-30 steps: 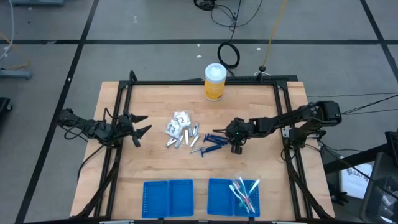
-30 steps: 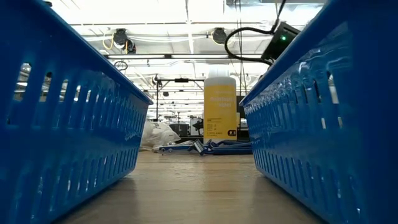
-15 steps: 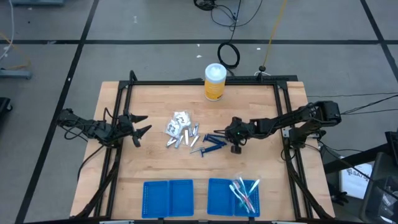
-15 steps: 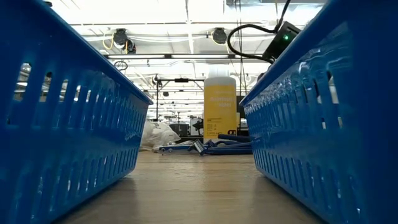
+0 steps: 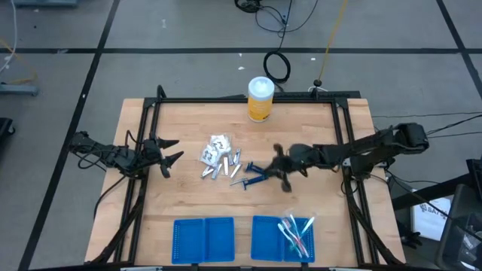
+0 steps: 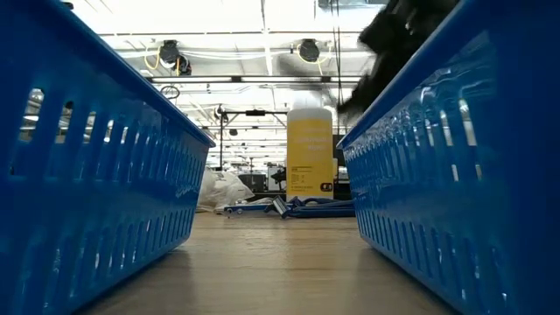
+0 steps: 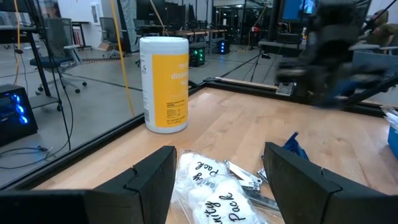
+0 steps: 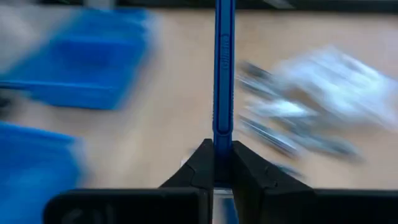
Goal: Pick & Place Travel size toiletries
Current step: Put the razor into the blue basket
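Stick: I had a slim dark blue stick pinched between the right gripper's fingers; it stood straight out ahead of them, clear of the table.
Change: half a second before, that gripper sat low over the blue sticks near the middle of the table; it had since clamped on one and lifted up, still near the middle, smeared with motion in the overhead view.
Meaning: I judged the pick made and the carry to a tray under way.
Pile: the white packets and silver tubes lay where they had been, left of centre.
Trays: two blue trays sat at the near edge; the right one already held wrapped brushes.
Left gripper: the left gripper waited by the left edge, fingers spread, unmoved.
Canister: the yellow canister stood at the far edge.
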`<state>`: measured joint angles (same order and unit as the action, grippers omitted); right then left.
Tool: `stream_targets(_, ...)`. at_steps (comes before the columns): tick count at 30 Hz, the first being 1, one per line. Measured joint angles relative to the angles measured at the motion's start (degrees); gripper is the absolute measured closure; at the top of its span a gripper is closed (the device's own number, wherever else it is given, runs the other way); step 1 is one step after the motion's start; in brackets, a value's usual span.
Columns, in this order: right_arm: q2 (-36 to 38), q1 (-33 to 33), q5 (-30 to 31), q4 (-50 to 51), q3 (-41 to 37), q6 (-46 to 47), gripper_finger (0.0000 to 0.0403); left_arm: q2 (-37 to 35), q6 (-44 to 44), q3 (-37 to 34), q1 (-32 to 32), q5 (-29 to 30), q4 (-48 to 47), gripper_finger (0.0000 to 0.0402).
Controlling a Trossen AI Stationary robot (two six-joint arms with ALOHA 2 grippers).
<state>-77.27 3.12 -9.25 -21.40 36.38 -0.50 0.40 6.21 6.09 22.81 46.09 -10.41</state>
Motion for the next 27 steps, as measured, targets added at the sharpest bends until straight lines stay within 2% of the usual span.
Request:
stream_targets(2, 1.0, 3.7, -3.9, -1.9, 0.0, 0.8, 0.0382, 0.0, 0.0, 0.0, 0.0, 0.0, 0.0, 0.0163)
stream_targets(5, 1.1, 9.8, -5.7, -3.5, 0.0, 4.0, 0.0382, 0.0, 0.0, 0.0, 0.0, 0.0, 0.0, 0.0162)
stream_targets(12, -4.2, 21.3, -2.9, -4.1, 2.0, 8.9, 0.0382, 0.0, 0.0, 0.0, 0.0, 0.0, 0.0, 0.0163)
stream_targets(15, -8.0, 24.3, -3.2, -3.2, 4.8, 9.8, 0.0382, 0.0, 0.0, 0.0, 0.0, 0.0, 0.0, 0.0163)
stream_targets(19, -11.6, 26.9, -6.3, 4.2, 10.1, 9.3, 0.0382, 0.0, 0.0, 0.0, 0.0, 0.0, 0.0, 0.0162)
stream_targets(22, -12.7, 28.2, -6.7, 9.8, 14.1, 6.0, 0.0382, 0.0, 0.0, 0.0, 0.0, 0.0, 0.0, 0.0163)
stream_targets(27, -14.4, 28.0, -10.5, 10.8, 16.8, 0.1, 0.0382, 0.0, 0.0, 0.0, 0.0, 0.0, 0.0, 0.0162)
